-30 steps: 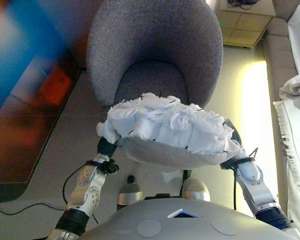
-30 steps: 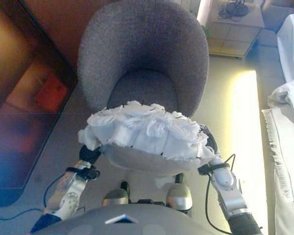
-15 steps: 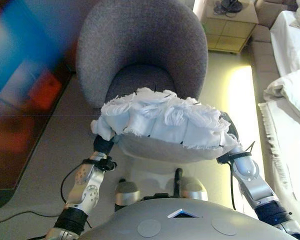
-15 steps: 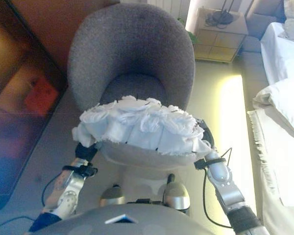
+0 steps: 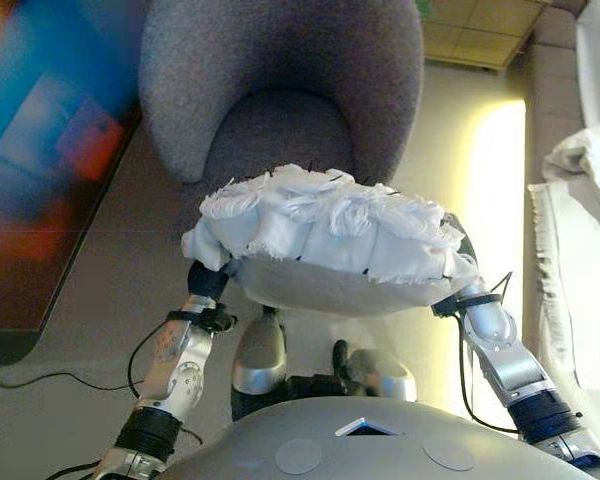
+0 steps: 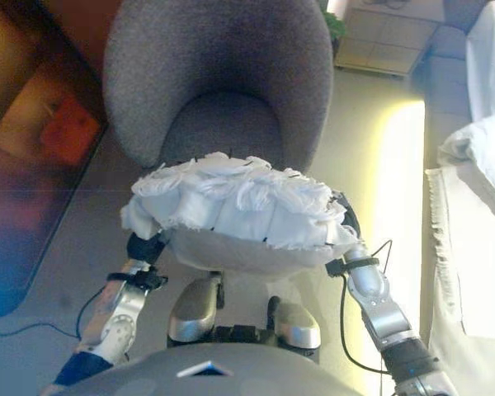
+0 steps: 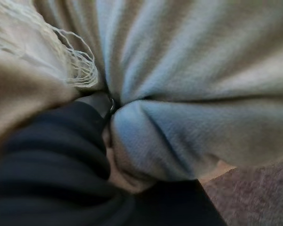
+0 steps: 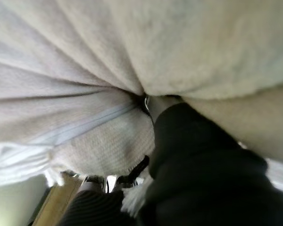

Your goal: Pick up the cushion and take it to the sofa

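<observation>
Between our two arms, lifted clear of the grey armchair (image 5: 280, 90) ahead, we carry the white ruffled cushion (image 5: 325, 235), its frilled face up and its smooth underside bulging below. Our left hand (image 7: 52, 160) is pressed into one end of it and our right hand (image 8: 198, 155) into the other; in both wrist views only the dark ribbed cover shows, sunk into folds of fabric, so we cannot tell whether the fingers are spread flat or curled into the cloth. The cushion hangs level and touches nothing but us; the chair seat sits beyond it and apart.

We judge the pick-up done and the carrying step in hand. The sofa is the grey armchair ahead; white fringed fabric (image 5: 580, 250) lies along our right side. The next move calls for going forward to the armchair while holding even inward pressure from both ends, since a soft cushion squeezed only at its ends could sag or slip out if either arm eases off on the way.
</observation>
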